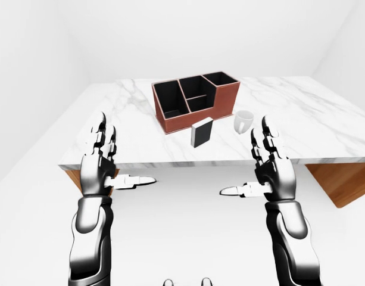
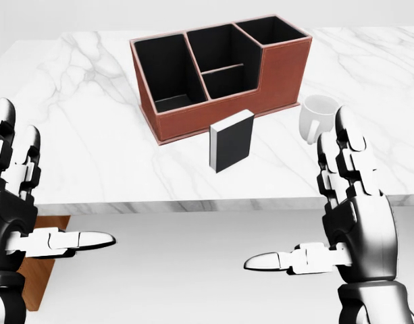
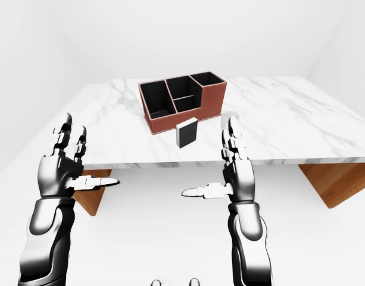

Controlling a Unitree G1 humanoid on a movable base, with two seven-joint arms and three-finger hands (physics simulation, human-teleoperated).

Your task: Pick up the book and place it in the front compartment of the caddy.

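Since nothing is grasped yet, reads as the approach stage, with the pick-up not begun.

At the left of the head view: left hand [image 2: 14, 202] released, fingers upright, thumb stretched inward, clear of everything. Held below and short of the marble table [image 2: 92, 135], probably as a neutral ready pose while the base lines up. Just beneath it, a brown wooden support [image 2: 38, 270] under the tabletop.

Moving right to the middle: caddy [image 2: 284, 74], red-brown outside and black inside, set at a slight angle on the marble. Split into a long bay at its left, two smaller bays in the middle and a taller one at its right, all apparently bare. Immediately below it in the view: book [image 2: 231, 140], dark-covered with a pale page edge, standing upright on the table just beside the caddy's low wall; contact impossible to judge. Standing like that, offers two broad faces to pinch from either side, and likely needs only a short lift over the wall into the small middle bay nearest it, presumably the one meant.

Further right: white mug [image 2: 317, 115], near the caddy's tall end, partly hidden behind fingertips. Worth avoiding on the reach.

At the right: right hand [image 2: 355, 216], likewise released, fingers up, thumb inward, grasping nothing. Sits nearer the book than the other, so probably the one to use.
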